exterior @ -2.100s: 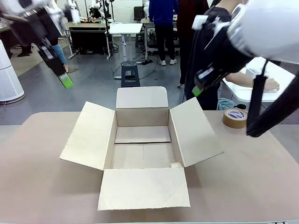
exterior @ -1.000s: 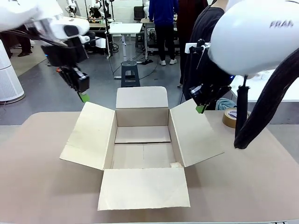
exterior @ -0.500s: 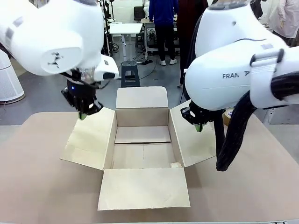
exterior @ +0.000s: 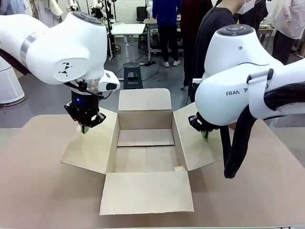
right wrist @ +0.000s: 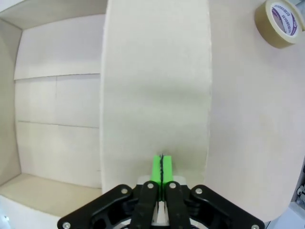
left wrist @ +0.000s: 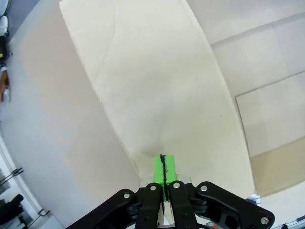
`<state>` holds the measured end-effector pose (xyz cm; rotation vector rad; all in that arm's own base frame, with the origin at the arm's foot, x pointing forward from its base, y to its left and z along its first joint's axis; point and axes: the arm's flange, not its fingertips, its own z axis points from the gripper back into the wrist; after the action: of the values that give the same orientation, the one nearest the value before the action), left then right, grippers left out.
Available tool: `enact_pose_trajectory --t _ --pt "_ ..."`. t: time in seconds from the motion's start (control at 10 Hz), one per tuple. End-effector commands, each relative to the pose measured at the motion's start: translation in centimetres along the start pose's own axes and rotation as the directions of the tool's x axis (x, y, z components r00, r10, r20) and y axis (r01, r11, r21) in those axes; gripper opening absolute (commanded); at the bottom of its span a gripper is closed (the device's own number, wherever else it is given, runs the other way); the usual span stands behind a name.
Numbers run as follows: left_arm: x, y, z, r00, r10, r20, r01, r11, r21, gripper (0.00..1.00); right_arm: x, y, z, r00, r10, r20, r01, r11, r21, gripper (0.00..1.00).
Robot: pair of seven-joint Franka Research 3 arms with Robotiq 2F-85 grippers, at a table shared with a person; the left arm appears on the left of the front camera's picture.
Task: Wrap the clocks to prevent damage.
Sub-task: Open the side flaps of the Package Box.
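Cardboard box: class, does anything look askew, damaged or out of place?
Nothing damaged: the box sits square, its four flaps spread open. Only a small pale scrap in its near right inner corner stands out, too small to identify.

Left pincer (exterior: 85, 129), right pincer (exterior: 205, 135) hang over box (exterior: 145, 120) flaps.

The right arm (exterior: 238, 86) is being cut off by the right edge and is covering part of the person (exterior: 214, 28) standing at the far side, whose head is running past the top edge. The left arm (exterior: 57, 47) is being cut off at the left edge. From the right wrist, the tape roll (right wrist: 269, 28) is getting clipped by the picture's edge, and its print is too small to read. A pale scrap (exterior: 178, 168) in the near right corner of the box (exterior: 145, 119) is too small to identify. The near flap (exterior: 145, 191) is hiding the box's near wall.
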<state>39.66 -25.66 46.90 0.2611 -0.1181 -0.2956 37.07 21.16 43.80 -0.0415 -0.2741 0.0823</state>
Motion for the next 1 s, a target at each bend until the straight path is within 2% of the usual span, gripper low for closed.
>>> enact_pose_trajectory --t 0.0,0.4,0.5,0.9 --pt "-0.4 0.1 -1.0 0.998 0.056 0.030 -0.055 0.997 -0.056 0.00 -0.2 -0.1 -2.1 1.000 -0.023 0.021 0.024 0.999 -0.025 0.01" --pt "-0.1 0.7 -4.4 0.986 0.151 0.068 -0.139 0.979 -0.149 0.00 -0.8 -0.7 -4.4 0.998 -0.030 0.063 0.029 0.999 0.020 0.01" --pt "-0.3 0.6 -5.3 0.984 0.166 0.063 -0.156 0.978 -0.140 0.00 -1.0 -0.9 -5.0 0.997 -0.035 0.070 0.033 0.999 0.032 0.01" --pt "-0.6 -0.5 -7.8 0.979 0.186 0.083 -0.168 0.968 -0.185 0.00 -1.3 -1.3 -6.3 0.997 -0.050 0.055 0.047 0.998 0.050 0.01"
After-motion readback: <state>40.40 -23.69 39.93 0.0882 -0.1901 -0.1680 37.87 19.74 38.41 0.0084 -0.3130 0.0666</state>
